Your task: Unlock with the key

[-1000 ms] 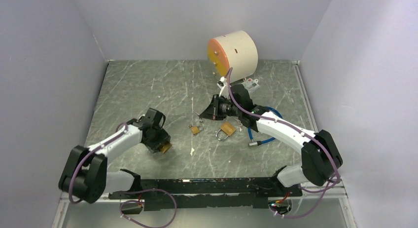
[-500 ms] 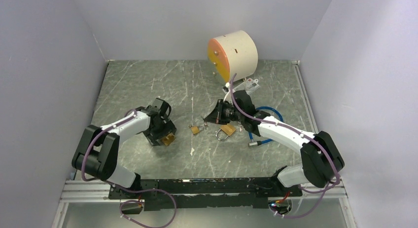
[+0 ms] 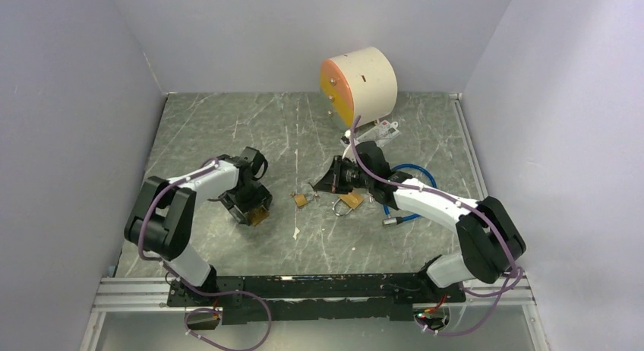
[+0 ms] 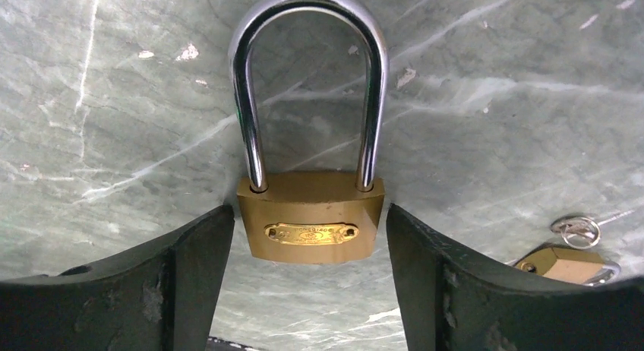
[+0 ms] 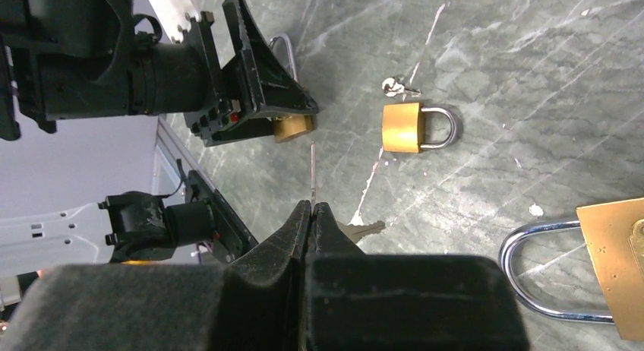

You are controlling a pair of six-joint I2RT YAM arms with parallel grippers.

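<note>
Nearest the bases, closes in on a long-shackled brass padlock (image 4: 310,210) from the two sides of its body with the left gripper (image 4: 310,248), shackle pointing away from the wrist. Sits farther in toward the middle than a second ago, elbow folded tighter, with hardly any drift over the last half second. Just beyond, on the grey marbled desk (image 3: 228,131) between the arms, leaves a small brass padlock (image 3: 301,200) and a larger brass padlock (image 3: 348,200) lying loose where they were. Past those, pinches a thin silver key (image 5: 312,169), seen edge-on, in the tightly closed right gripper (image 5: 311,208); has eased slightly nearer and now aims the blade at the long-shackled padlock. By judgement, means lock and key now face each other, still apart, insertion not begun. Farthest back, unchanged: a blue cable lock (image 3: 410,193) and a cream cylinder with an orange face (image 3: 363,79).
</note>
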